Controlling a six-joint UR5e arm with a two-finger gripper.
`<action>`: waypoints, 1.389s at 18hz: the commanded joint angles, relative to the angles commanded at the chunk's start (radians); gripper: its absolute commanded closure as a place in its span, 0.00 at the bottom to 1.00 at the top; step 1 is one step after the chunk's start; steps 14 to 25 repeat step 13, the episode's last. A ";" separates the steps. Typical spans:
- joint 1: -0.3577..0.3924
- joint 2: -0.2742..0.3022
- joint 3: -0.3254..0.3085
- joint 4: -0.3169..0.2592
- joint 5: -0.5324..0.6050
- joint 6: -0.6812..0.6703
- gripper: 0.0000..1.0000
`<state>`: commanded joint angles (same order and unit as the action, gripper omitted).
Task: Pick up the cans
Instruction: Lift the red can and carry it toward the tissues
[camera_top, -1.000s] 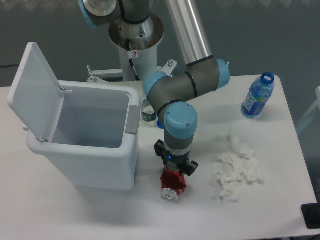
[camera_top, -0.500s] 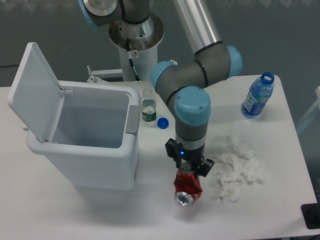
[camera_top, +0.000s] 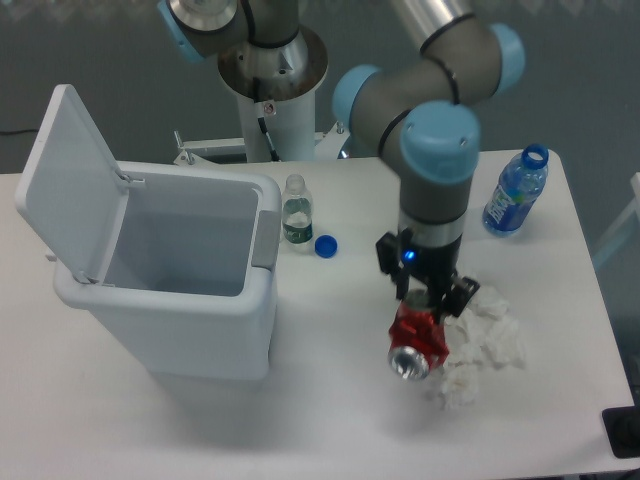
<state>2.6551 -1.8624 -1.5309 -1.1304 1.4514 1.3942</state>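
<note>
A dented red can (camera_top: 418, 337) with a silver end hangs in the air, clear of the table, just left of the crumpled tissues. My gripper (camera_top: 425, 310) is shut on its upper part, with the black fingers (camera_top: 455, 296) on either side. The can's silver end faces the camera and tilts downward. The arm's grey and blue wrist stands directly above it.
An open white bin (camera_top: 175, 270) with its lid raised stands at the left. A small clear green-labelled bottle (camera_top: 296, 211) and a blue cap (camera_top: 325, 245) sit beside it. A blue bottle (camera_top: 516, 191) stands at the far right. Crumpled white tissues (camera_top: 480, 340) lie under the can's right side.
The gripper has lifted the red can off the table and carried it up and to the right, over toward the tissues. The bottle and cap behind it have come into view.
</note>
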 joint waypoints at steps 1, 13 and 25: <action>0.020 0.009 -0.002 -0.020 -0.015 0.021 0.52; 0.078 0.055 -0.011 -0.068 -0.062 0.080 0.52; 0.078 0.055 -0.011 -0.068 -0.062 0.080 0.52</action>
